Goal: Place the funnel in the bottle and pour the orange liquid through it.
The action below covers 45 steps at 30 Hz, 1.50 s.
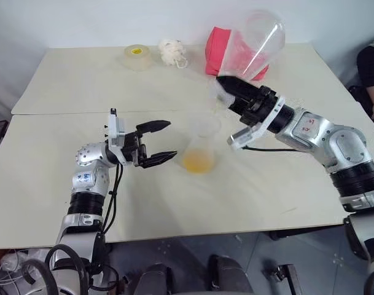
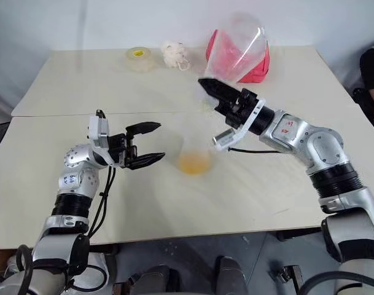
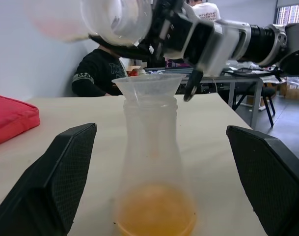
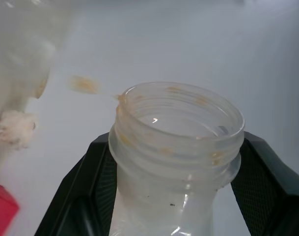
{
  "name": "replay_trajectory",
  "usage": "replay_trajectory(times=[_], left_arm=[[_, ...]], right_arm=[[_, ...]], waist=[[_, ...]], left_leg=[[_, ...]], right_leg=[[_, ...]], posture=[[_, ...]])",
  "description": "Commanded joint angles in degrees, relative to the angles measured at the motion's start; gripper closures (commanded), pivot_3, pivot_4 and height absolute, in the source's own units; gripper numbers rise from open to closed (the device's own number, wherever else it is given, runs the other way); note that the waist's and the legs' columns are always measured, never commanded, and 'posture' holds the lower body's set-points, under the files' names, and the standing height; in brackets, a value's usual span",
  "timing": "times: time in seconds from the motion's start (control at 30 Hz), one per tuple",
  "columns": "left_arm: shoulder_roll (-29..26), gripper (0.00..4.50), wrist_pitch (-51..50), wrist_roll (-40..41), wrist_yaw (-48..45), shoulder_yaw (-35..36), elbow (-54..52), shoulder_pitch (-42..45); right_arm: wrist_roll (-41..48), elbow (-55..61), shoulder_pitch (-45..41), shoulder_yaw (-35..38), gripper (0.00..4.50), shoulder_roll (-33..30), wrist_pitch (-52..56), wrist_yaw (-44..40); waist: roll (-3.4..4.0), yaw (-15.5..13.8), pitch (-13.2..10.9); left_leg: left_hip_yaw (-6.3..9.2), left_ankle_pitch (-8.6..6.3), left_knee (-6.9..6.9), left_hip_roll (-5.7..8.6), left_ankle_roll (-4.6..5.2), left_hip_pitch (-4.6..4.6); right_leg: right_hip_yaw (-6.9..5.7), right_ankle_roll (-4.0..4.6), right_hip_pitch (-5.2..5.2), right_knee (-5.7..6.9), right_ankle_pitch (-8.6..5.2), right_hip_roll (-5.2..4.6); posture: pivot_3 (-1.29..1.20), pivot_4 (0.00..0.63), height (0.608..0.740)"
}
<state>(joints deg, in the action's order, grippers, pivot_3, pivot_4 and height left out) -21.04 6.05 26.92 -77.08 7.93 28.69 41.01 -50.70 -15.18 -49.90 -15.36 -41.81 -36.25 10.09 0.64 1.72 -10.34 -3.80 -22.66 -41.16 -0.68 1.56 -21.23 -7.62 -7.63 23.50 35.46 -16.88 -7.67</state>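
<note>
Right gripper [image 1: 226, 83] clenched on upturned clear pouring bottle [image 1: 260, 40] at table's 1 o'clock | left gripper [image 1: 164, 141] released beside bottle [image 1: 200, 150] | funnel [image 3: 148, 84] seated, orange liquid [image 1: 197, 163] inside | risk: unsteadied bottle tips if drips or a swing nudge the funnel.

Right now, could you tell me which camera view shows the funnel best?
The left wrist view: the funnel sits in the bottle mouth, seen side-on and close. Both eye views show it faint and small from above.
</note>
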Motion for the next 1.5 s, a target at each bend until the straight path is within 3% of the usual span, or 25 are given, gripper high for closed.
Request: replay_trajectory(times=[0.03, 0.2, 0.47, 0.6, 0.83, 1.0, 1.27, 1.5], left_arm=[[0.3, 0.0, 1.1, -0.1, 0.5, -0.1, 0.0, 0.9], [0.2, 0.0, 1.1, -0.5, 1.0, -0.3, 0.3, 1.2], [-0.9, 0.0, -0.5, -1.6, 2.0, -1.2, 0.7, 2.0], [-1.8, 0.0, -2.1, -2.8, 3.2, -2.1, 0.2, 1.7], [-1.9, 0.0, -7.8, -1.9, 7.2, -1.9, -1.9, 1.7], [-2.5, 0.0, -11.6, -4.8, 16.8, -1.7, -4.2, 1.6], [-4.2, 0.0, -13.8, -5.1, 17.3, -2.7, -8.0, -0.8], [-4.7, 0.0, -10.9, -5.0, 14.9, -2.8, -7.4, -1.4]], right_arm=[[18.6, 4.8, 4.4, 6.7, 1.72, 2.2, 7.3, -11.3], [34.8, 13.2, 10.5, 13.9, 1.72, 6.8, 23.0, -21.4], [60.1, 17.7, 15.3, 32.6, 1.72, 14.2, 54.1, -23.7], [65.5, 16.8, 17.2, 37.6, 1.72, 15.9, 56.1, -23.3], [68.1, 16.2, 18.9, 38.7, 1.72, 17.0, 56.2, -22.8], [67.9, 17.3, 20.3, 37.6, 0.07, 16.8, 55.1, -23.4], [68.2, 20.3, 20.4, 36.3, 0.03, 14.6, 53.6, -26.3], [75.0, 24.1, 15.9, 37.0, 0.03, 12.0, 54.9, -32.3]], waist=[[0.0, -0.1, 0.0], [0.0, -0.1, 0.0], [0.0, -0.5, 0.0], [0.01, -0.1, 0.0], [0.01, -0.1, 0.0], [0.01, -0.2, 0.0], [0.01, -0.2, 0.0], [0.01, -0.2, 0.0]], left_leg=[[0.01, 0.0, 0.01, -0.01, 0.01, 0.0], [0.06, 0.01, -0.02, 0.01, 0.02, 0.01], [0.1, 0.01, -0.14, 0.08, 0.02, 0.02], [0.08, 0.01, -0.08, 0.13, 0.02, 0.06], [0.06, 0.01, -0.01, 0.1, 0.01, 0.14], [0.11, 0.01, -0.07, 0.21, 0.02, 0.09], [0.09, 0.01, -0.05, 0.19, 0.01, 0.12], [0.09, 0.01, -0.07, 0.17, 0.01, 0.12]], right_leg=[[0.0, 0.0, -0.01, 0.01, 0.0, -0.01], [-0.01, 0.0, 0.02, 0.07, 0.0, -0.05], [0.0, 0.0, -0.04, 0.15, 0.0, -0.04], [0.02, 0.0, 0.0, 0.15, 0.0, -0.02], [0.07, 0.0, 0.1, 0.15, 0.0, -0.02], [0.09, 0.0, 0.07, 0.17, 0.0, -0.1], [0.09, 0.0, 0.08, 0.18, 0.0, -0.09], [0.07, 0.0, 0.08, 0.18, 0.0, -0.07]], posture=[[0.0, 0.15, 0.74], [0.0, 0.15, 0.74], [0.0, 0.15, 0.74], [0.0, 0.15, 0.74], [0.0, 0.15, 0.74], [0.0, 0.15, 0.74], [0.0, 0.15, 0.74], [0.0, 0.15, 0.74]])
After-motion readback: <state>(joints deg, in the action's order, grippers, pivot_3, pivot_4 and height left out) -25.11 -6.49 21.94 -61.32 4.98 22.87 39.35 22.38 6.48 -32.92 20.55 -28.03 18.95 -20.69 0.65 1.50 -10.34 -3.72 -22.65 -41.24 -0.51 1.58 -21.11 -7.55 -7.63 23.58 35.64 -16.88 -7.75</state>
